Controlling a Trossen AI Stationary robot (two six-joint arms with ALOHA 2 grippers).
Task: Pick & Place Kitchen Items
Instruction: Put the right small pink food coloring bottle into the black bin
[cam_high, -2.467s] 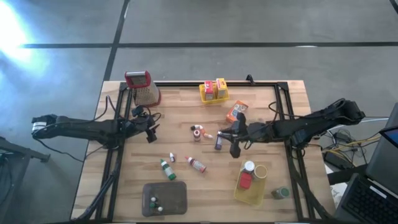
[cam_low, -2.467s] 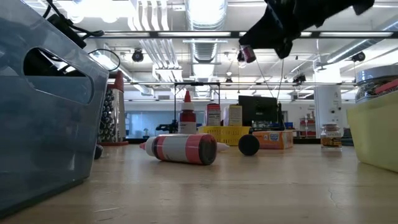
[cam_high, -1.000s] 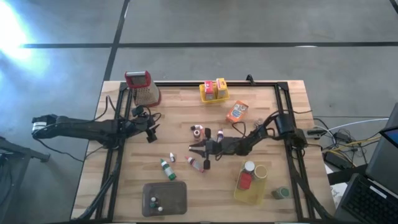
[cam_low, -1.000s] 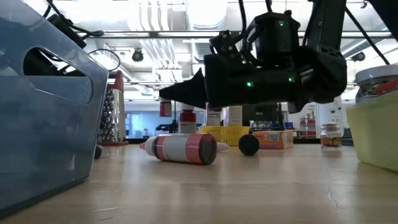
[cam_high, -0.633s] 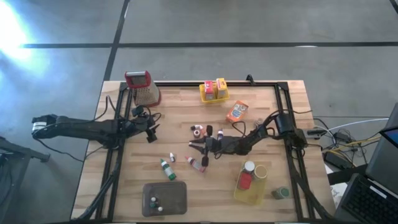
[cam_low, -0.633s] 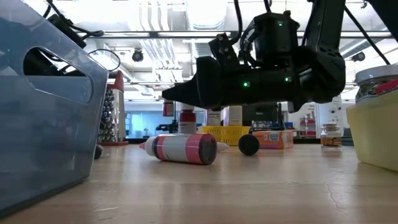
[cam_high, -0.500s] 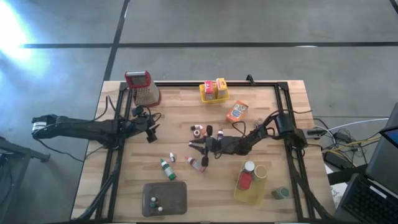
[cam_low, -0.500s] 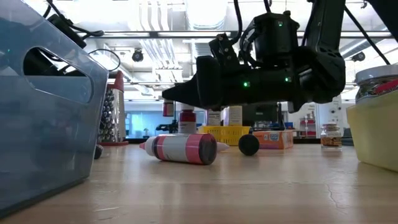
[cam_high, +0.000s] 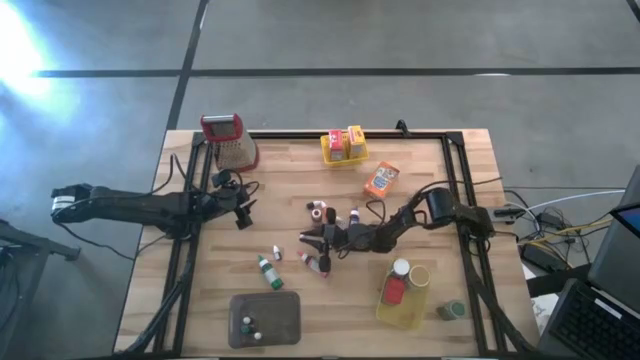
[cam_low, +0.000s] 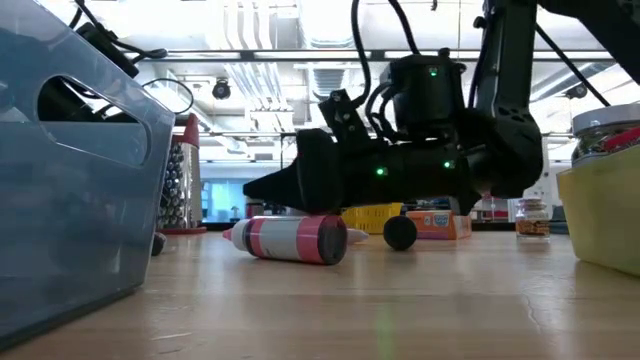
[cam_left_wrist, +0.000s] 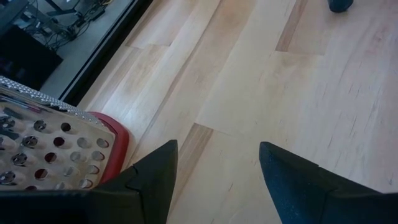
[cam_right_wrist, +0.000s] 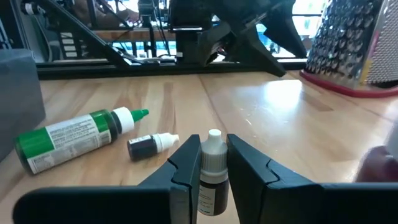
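On the tabletop, nearest the front edge, one grey tray holds two small white-capped bottles. To its right one yellow basket carries a red item and two lidded jars, with one green-lidded jar lying just beside it on the wood.

A little farther in lie three loose bottles: one green bottle with a white cap, one small dark bottle just beside it, and one red-banded bottle on its side. The right hand hangs low over the middle of the tabletop, just above the red-banded bottle, clenched on one small dark dropper bottle with a white tip, which stands upright between its fingers. In the low view the arm's dark bulk blocks most of what lies behind it.

Beyond are a few more small bottles near the middle and one orange box. The left hand waits at the left side, its fingers released and apart over bare wood.

Farthest back stand one metal grater with a red handle, close to the left hand, and a second yellow basket holding two small boxes
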